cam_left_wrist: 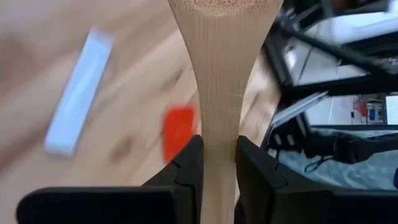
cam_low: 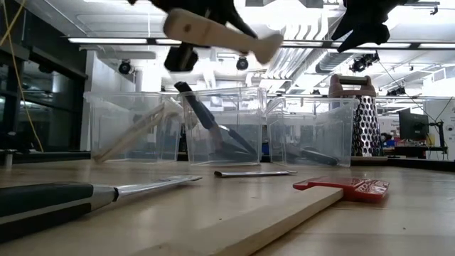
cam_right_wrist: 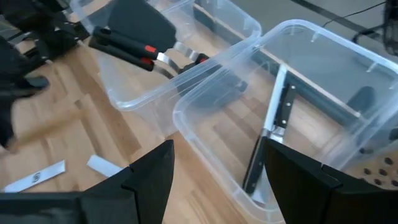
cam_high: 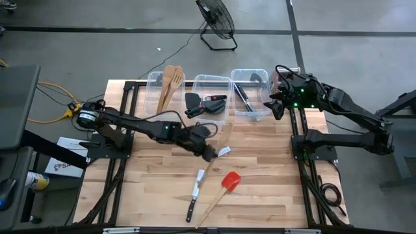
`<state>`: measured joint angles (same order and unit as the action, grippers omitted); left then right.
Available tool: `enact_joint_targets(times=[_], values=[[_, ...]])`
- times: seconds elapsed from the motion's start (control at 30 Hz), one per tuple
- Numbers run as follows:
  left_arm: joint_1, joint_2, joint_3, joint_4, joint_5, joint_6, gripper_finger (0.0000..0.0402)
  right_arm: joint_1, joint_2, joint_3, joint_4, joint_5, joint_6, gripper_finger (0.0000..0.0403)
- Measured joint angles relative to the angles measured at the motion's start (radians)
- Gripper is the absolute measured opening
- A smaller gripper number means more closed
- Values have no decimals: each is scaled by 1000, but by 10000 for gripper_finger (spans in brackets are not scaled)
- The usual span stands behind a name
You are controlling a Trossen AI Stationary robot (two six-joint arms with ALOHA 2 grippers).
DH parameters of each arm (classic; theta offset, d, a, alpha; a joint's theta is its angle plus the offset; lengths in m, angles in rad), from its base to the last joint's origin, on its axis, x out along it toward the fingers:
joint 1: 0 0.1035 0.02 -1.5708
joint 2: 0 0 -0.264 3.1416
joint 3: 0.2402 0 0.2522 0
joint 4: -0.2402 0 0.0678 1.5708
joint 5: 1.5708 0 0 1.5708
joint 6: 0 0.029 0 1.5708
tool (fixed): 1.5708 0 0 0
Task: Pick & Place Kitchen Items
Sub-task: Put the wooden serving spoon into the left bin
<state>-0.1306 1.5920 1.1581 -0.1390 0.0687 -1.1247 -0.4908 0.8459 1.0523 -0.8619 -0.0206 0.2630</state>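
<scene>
- Your left gripper (cam_left_wrist: 217, 163) is clamped on a wooden spoon (cam_left_wrist: 219, 74), lifted above the table's (cam_high: 273, 188) centre — carry it level toward the bin (cam_high: 166, 86) at eleven o'clock.
- Clear the rim before you let go.
- Your right gripper (cam_right_wrist: 217, 180) waits, jaws apart, over the bin (cam_right_wrist: 323, 118) at one o'clock.

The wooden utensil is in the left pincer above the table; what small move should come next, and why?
Probably carry the wooden utensil toward the left bin. The left pincer grips its handle, lifted clear of the table, and that bin already holds wooden spoons.
</scene>
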Motion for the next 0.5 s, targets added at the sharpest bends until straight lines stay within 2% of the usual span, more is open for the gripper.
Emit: enact_joint_targets(times=[0.27, 0.43, 0.5], values=[[83, -58, 132, -55, -68, 280, 64, 0, 0, 0, 0, 30, 5, 235], [155, -107, 213, -190, -126, 420, 64, 0, 0, 0, 0, 30, 5, 235], [181, -125, 245, -292, -138, 467, 64, 0, 0, 0, 0, 30, 19, 235]])
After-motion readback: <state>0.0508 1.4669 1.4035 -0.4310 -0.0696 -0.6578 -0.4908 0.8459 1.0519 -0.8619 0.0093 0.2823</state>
